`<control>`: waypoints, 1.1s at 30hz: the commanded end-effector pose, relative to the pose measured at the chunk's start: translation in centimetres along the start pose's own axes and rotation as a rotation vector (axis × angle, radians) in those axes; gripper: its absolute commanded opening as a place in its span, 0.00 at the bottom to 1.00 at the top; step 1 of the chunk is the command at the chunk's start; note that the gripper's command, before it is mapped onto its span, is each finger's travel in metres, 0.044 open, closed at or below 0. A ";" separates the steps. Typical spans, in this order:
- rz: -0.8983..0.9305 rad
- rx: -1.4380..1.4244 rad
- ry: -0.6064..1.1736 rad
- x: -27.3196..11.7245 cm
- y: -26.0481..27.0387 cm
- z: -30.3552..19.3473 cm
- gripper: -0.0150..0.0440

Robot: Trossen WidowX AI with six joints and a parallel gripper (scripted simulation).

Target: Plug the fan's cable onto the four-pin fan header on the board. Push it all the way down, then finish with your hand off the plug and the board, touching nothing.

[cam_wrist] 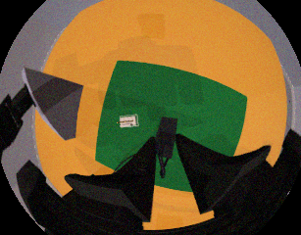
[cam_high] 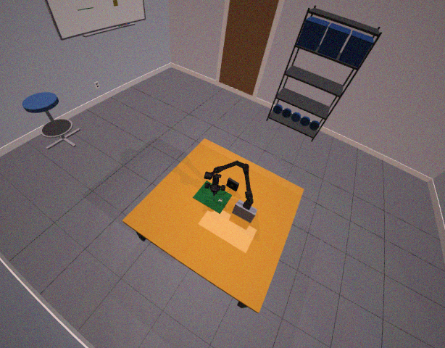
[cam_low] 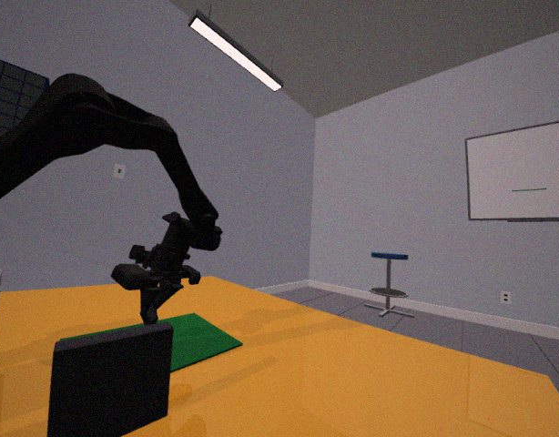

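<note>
My gripper (cam_high: 214, 193) (cam_low: 149, 321) (cam_wrist: 165, 139) is shut on the dark fan plug (cam_wrist: 167, 130), which sticks out beyond the fingertips. Short dark wires (cam_wrist: 163, 168) hang from the plug's rear. The green board (cam_high: 209, 201) (cam_low: 202, 334) (cam_wrist: 216, 110) lies flat below the plug. A small white outlined header area (cam_high: 219, 200) (cam_wrist: 128, 121) is on the board; in the wrist view it is left of the plug, apart from it. Its pins are too small to make out. The gripper is low over the board; the exact height of the plug cannot be told.
A dark upright square block, apparently the fan (cam_high: 232, 184) (cam_low: 110, 383), stands beside the board. The grey block (cam_high: 243, 212) (cam_wrist: 57, 105) at the arm's base is also beside the board. Both stand on the orange table (cam_high: 177, 225) (cam_low: 364, 376).
</note>
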State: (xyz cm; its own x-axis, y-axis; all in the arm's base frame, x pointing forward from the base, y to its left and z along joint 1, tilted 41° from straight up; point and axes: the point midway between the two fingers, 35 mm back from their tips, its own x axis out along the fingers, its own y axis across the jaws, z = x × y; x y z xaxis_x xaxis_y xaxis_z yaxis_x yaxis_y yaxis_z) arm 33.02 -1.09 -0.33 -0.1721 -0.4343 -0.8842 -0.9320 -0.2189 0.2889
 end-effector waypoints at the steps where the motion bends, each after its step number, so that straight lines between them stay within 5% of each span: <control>1: 0.017 -0.011 -0.076 0.3 0.0 -0.1 0.25; 33: -0.018 -0.036 -0.642 0.3 0.1 -1.6 0.25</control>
State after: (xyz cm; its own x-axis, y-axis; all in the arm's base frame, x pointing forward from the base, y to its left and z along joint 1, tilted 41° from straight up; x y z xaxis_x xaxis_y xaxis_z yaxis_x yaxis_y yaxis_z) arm 33.27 -2.52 -0.11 -0.3257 0.1186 -0.9380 -0.9230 -0.2547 0.2883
